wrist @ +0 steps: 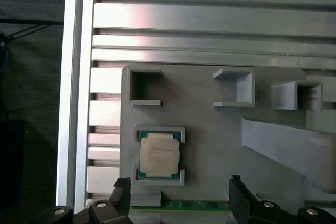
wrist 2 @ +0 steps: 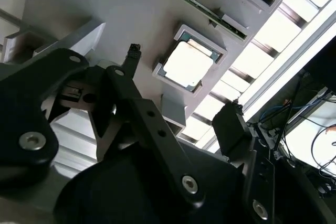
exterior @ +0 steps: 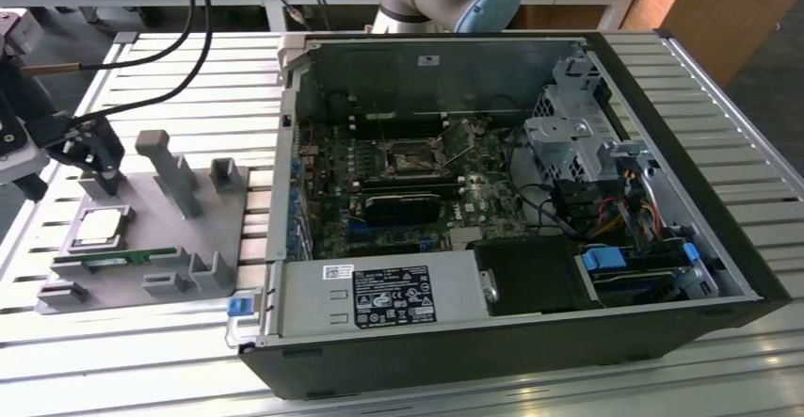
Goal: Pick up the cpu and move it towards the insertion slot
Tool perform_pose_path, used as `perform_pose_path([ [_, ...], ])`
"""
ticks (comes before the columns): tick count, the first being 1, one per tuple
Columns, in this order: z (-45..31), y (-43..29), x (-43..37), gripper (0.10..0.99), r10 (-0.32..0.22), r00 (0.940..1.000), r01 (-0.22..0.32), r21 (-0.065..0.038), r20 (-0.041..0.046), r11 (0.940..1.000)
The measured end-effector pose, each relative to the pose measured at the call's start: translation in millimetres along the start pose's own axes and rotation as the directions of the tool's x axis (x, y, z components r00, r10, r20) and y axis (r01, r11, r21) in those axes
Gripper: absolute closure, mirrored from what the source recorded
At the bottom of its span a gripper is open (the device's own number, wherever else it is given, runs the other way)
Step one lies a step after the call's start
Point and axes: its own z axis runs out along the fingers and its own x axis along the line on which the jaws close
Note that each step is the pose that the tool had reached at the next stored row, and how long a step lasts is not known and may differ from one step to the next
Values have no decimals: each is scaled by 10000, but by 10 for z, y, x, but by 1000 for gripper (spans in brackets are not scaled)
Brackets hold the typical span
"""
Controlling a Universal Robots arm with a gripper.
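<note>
The cpu (exterior: 101, 227), a small silvery square chip, lies in a square recess of the grey plastic fixture (exterior: 157, 238) at the exterior view's left, outside the computer case. My gripper (exterior: 88, 158) hangs above the fixture's far end, open, with nothing between its fingers. In both wrist views the cpu (wrist: 159, 154) (wrist 2: 188, 64) lies flat in its recess, close to the gripper (wrist: 178, 187) (wrist 2: 181, 93), whose dark fingertips (wrist: 122, 188) stand wide apart. The insertion slot (exterior: 412, 160) is the metal-framed socket on the motherboard inside the open case.
A green memory stick (exterior: 120, 259) lies in the fixture beside the cpu. Grey posts (exterior: 169, 168) rise from the fixture near the gripper. The open computer case (exterior: 703, 238) has tall walls, a power supply (exterior: 377, 296) and cables around the motherboard. A slatted metal table (exterior: 188, 78) carries everything.
</note>
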Motion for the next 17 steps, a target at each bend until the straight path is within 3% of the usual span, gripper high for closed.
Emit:
perform_pose_path([
  [2,21,0,0,196,0,10000,0,12,-2,10000],
  [4,44,-1,0,196,0,10000,0,18,-1,10000],
  [5,54,-1,0,133,0,10000,0,19,-2,10000],
  [17,174,-7,2,133,0,10000,0,32,-3,10000],
])
